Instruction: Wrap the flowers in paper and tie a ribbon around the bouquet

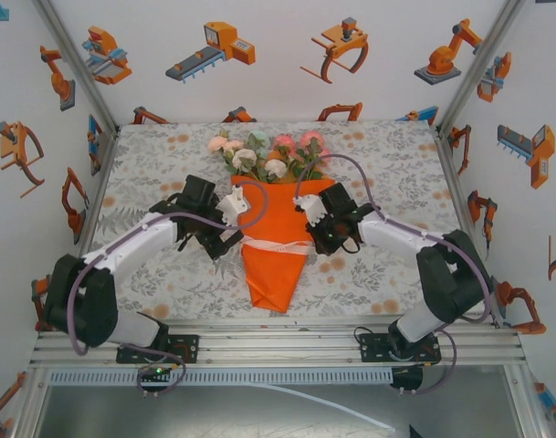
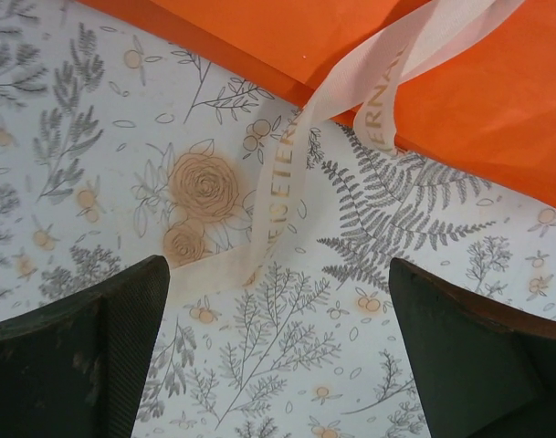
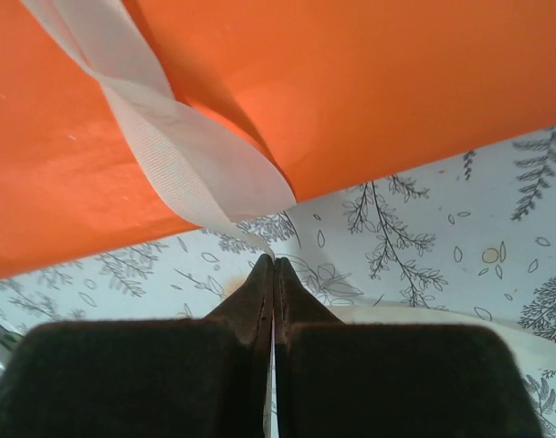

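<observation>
Now, step: tying ribbon (image 2: 279, 205) round bouquet (image 1: 274, 217).
L claw (image 2: 278, 270): spread wide over loose ribbon end.
R claw (image 3: 273, 261): pressed together, pinching other end.
Next: L to grip its end, then both pull tight.

stems of the flowers (image 1: 274, 167) hidden inside paper (image 1: 276, 269), ribbon (image 2: 279, 196) lettering partly legible

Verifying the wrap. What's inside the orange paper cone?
Roses poke out of the wide far end of the paper cone. Anything lower inside is covered by the paper. A ribbon crosses its outside.
</observation>
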Controlling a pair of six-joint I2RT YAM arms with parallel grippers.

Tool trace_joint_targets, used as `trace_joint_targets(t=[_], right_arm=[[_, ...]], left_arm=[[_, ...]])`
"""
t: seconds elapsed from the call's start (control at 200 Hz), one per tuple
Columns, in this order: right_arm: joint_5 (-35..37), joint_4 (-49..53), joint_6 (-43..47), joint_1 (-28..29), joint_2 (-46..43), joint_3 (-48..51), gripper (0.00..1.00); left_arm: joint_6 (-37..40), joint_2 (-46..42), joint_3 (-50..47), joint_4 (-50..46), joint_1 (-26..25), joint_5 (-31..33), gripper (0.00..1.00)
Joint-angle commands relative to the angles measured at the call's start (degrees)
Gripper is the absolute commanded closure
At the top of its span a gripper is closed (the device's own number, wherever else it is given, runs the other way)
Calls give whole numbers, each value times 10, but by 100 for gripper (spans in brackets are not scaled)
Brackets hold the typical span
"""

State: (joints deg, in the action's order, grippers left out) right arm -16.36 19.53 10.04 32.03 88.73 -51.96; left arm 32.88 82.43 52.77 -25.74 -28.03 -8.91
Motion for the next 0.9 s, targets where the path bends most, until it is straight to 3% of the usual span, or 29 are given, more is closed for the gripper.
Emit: trace_joint_targets(t=[0.0,0.29,0.476,0.606,0.671,0.731,0.791,0.896], right_arm=[[-41,-92,-47,2,-32,30,100],[-62,-165,-120,2,-21,53,100],[-36,-165,-126,1,-28,57,100],[2,-166,-141,0,-31,60,100],[27,-166,-170,-3,-34,64,100],[53,-165,-214,-9,-40,73,100],[76,-170,-264,-15,-53,91,100],[124,-169,-334,-31,-81,139,100]], left_arm=[[20,38,27,32,4,-19,0],[8,125,75,28,4,-46,18],[9,150,82,11,4,-65,40],[9,163,83,11,6,-64,65],[1,160,82,15,8,-53,98],[-38,142,75,39,12,-14,100],[-121,129,85,46,20,86,100],[-332,116,116,-10,62,218,100]])
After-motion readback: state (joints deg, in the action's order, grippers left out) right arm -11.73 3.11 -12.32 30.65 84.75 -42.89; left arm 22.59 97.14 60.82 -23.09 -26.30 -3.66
